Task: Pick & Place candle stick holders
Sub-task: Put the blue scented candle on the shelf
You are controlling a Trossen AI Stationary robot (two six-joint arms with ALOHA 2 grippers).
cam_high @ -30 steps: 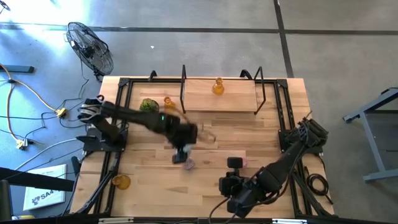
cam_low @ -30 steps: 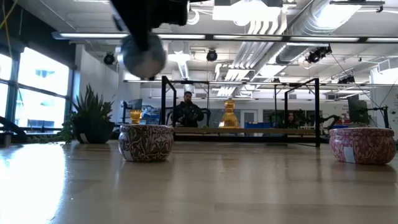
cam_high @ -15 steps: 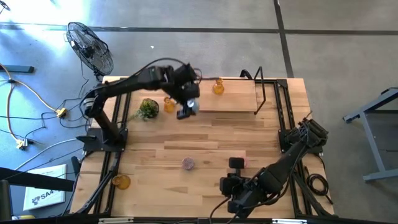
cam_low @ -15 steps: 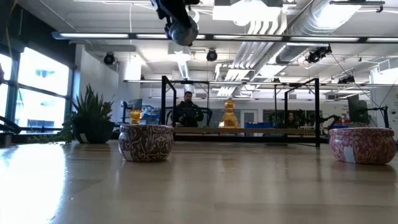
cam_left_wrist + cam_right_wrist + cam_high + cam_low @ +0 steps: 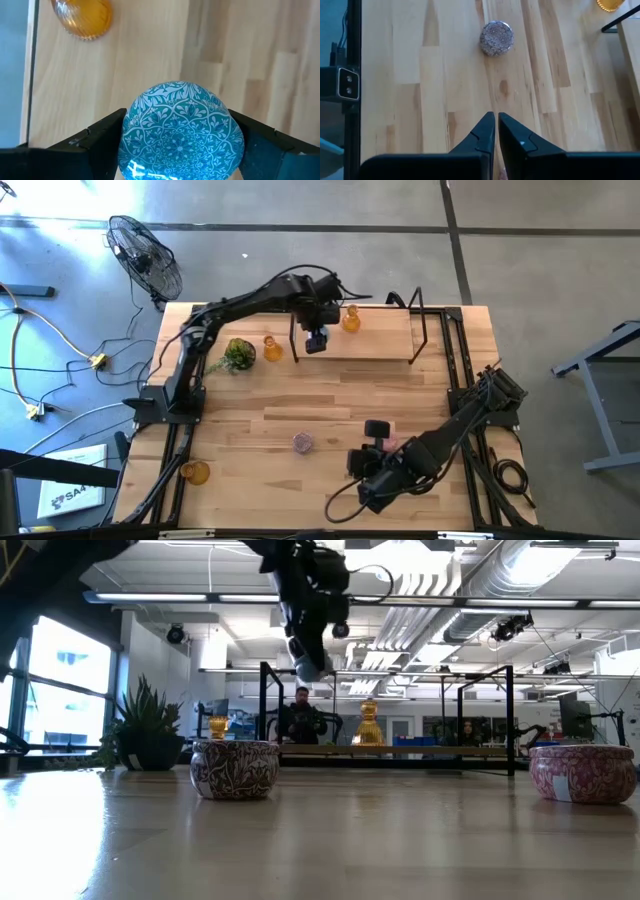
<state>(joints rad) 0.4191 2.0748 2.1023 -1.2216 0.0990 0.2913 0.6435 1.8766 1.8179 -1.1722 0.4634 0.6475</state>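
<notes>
- You'll find some readable writing here;
- Your left gripper (image 5: 316,340), upper centre of the high view, clenches a round blue holder (image 5: 181,131) with white leaf patterning; earlier it hung in front of the shelf;
- An amber holder (image 5: 350,319) stands just right of it;
- Right gripper (image 5: 496,131): fingers closed, empty.

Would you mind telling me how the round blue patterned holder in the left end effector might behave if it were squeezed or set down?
The round blue patterned holder looks rigid and glossy, so it may slip between the left end effector fingers. Its curved sides suggest it could roll if laid sideways. It looks breakable, so gentle placement seems wise.
</notes>
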